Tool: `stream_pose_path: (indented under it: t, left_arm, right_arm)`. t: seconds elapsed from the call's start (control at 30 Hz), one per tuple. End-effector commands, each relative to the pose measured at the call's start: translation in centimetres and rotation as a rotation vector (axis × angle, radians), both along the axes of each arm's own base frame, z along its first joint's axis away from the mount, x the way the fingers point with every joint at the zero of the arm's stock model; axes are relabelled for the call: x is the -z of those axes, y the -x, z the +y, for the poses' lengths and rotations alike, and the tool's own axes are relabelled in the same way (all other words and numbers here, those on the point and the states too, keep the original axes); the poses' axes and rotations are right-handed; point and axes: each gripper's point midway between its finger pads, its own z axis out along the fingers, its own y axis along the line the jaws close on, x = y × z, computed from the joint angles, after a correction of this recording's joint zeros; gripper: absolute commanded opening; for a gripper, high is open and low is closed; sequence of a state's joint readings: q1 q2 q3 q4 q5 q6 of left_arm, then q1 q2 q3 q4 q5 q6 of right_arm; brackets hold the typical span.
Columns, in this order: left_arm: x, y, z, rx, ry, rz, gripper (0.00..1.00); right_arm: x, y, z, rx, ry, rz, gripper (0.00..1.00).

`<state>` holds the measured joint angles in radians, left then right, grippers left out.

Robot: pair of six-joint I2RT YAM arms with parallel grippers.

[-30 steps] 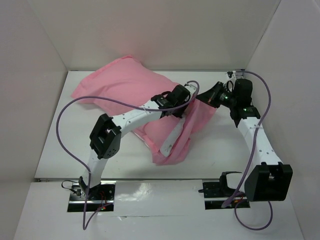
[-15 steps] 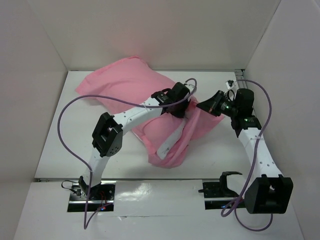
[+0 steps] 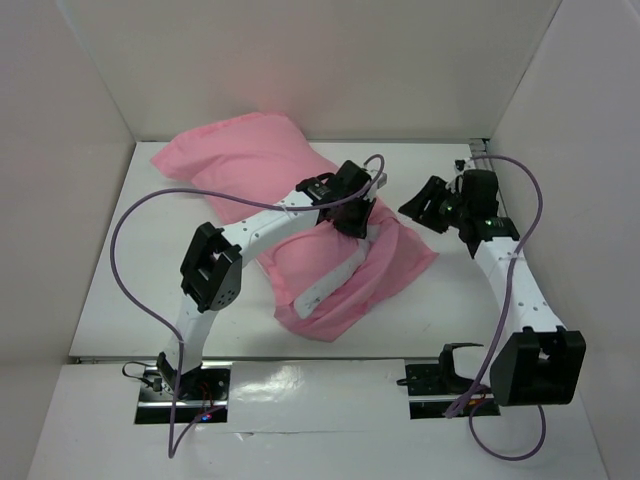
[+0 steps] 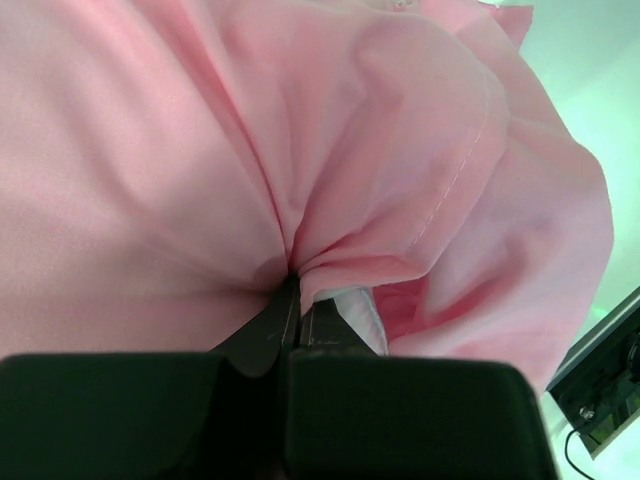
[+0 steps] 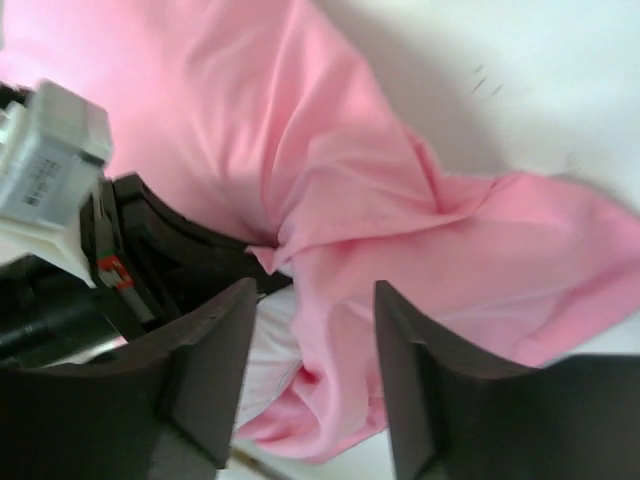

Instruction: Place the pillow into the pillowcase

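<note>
The pink pillowcase [image 3: 250, 160] lies bulging from the back left to the front middle of the table, with the pillow inside it. A white strip of the pillow [image 3: 335, 272] shows at its open edge. My left gripper [image 3: 357, 218] is over the middle of the bundle, shut on a fold of the pillowcase [image 4: 400, 150]; in the left wrist view the left gripper [image 4: 295, 290] pinches the hem, with white pillow [image 4: 362, 312] just beside it. My right gripper [image 3: 418, 205] hovers at the case's right edge. In its wrist view the right gripper [image 5: 315, 350] is open, nothing between its fingers [image 5: 215, 370], pink fabric [image 5: 400, 250] beyond.
White walls close the table [image 3: 150, 250] on the left, back and right. Purple cables [image 3: 125, 270] loop off both arms. A black bracket [image 3: 455, 362] sits at the near edge by the right base. A small fixture [image 3: 462, 162] stands in the back right corner.
My right gripper has opened and let go of the pillowcase edge, pulling back slightly. The freed fabric has dropped and spread toward the front right. The left gripper kept its hold.
</note>
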<state>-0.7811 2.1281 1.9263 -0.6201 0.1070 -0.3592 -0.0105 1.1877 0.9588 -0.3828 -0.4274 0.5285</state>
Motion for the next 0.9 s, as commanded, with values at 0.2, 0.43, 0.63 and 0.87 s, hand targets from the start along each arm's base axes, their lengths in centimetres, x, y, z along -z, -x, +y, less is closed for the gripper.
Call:
stream_pose_path:
  t: [0.2,0.43,0.63,0.87]
  left_arm:
    - [2.3,1.3,1.8,-0.006,-0.064,0.100,0.00]
    - [2.6,1.5,2.0,-0.006,-0.072,0.107,0.00]
    - [2.4,1.5,1.9,-0.006,-0.065,0.101,0.00]
    - [2.0,0.9,2.5,-0.026,-0.045,0.099,0.00]
  right_arm:
    - [-0.7,1.8,2.3,0.022,0.281,0.015,0.63]
    - [2.8,1.0,4.5,0.026,0.341,0.075,0.48]
    - [4.8,0.6,4.5,0.049,0.429,0.114,0.40]
    - [5.1,0.8,4.8,0.051,0.444,0.117,0.05]
